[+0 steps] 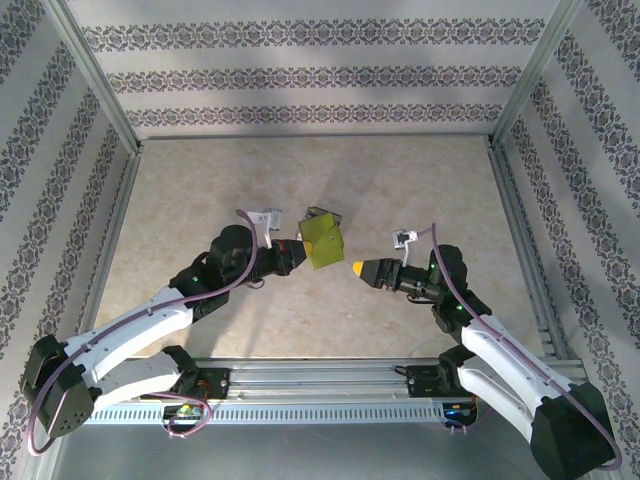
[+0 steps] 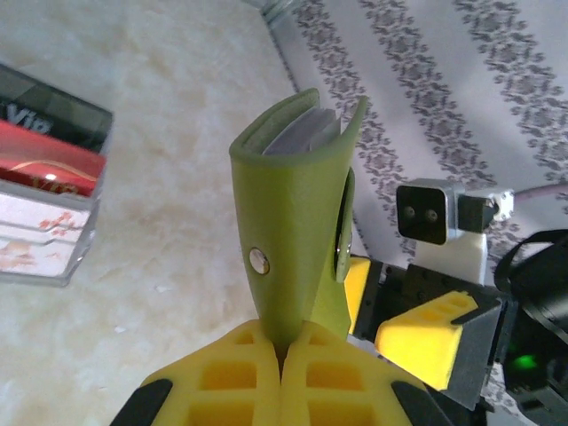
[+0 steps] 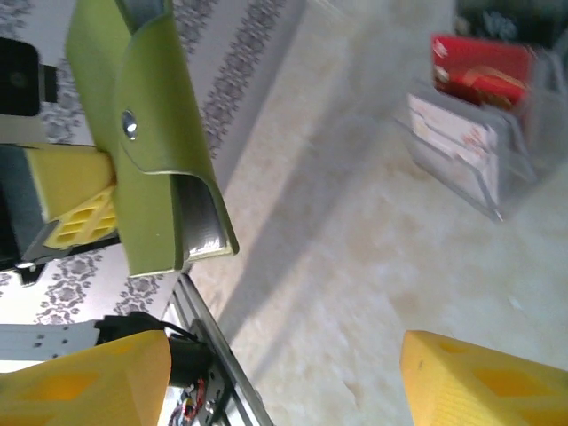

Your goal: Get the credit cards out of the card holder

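Two yellow-fingered grippers face each other above the middle of the pale marbled table (image 1: pixel 420 190). The left gripper (image 1: pixel 301 254) is clamped on the yellow-green folding card holder (image 1: pixel 323 243) and holds it raised off the surface. The right gripper (image 1: pixel 358 268) is near the holder's right side and apart from it.

From overhead we see the layout but little of the holder beyond its outer face. The left wrist view adds the grip itself: both fingers press together on the holder's lower edge. The holder stands upright from them, with a metal snap stud on its outer face. Its top end gapes slightly and pale grey layers sit inside.

The right wrist view supplies the opposite side. There we note a rounded flap with its own snap and a grey layer exposed at the open edge. We cannot tell whether these layers are the credit cards or the lining. The same view shows the right fingers standing well apart with nothing between them.

Both wrist views also show a small clear plastic box (image 2: pixel 49 209) with red, black and white contents, standing on the table away from the holder.
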Controlling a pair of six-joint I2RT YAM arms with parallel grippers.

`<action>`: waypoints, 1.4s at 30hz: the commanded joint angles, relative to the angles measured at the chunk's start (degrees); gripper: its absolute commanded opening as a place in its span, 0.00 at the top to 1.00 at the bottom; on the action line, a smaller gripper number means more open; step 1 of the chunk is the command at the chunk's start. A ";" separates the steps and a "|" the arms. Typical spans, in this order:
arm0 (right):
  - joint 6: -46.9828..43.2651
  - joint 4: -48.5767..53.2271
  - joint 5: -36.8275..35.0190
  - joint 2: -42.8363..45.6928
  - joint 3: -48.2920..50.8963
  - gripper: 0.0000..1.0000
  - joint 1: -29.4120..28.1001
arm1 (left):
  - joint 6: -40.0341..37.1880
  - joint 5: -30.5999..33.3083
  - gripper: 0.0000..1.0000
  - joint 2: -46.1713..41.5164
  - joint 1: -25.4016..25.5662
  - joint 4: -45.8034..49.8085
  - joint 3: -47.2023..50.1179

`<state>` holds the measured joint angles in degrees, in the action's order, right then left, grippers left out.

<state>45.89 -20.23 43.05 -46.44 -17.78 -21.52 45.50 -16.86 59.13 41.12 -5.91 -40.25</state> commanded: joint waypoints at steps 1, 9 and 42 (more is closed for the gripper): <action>1.20 -8.26 2.91 -1.10 -4.01 0.31 -0.27 | -3.51 -5.17 1.00 -0.51 -0.52 -5.18 -1.41; 0.95 -10.80 2.22 -6.08 -7.28 0.36 -3.24 | -2.22 -8.54 1.00 1.70 -0.54 -8.07 -1.51; 2.34 -12.49 0.30 -7.86 -5.70 0.88 -6.34 | -1.85 -3.55 0.87 0.12 -0.60 -5.07 -1.07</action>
<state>48.29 -30.50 43.57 -54.43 -22.81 -26.92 44.23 -20.51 60.62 41.12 -9.50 -40.29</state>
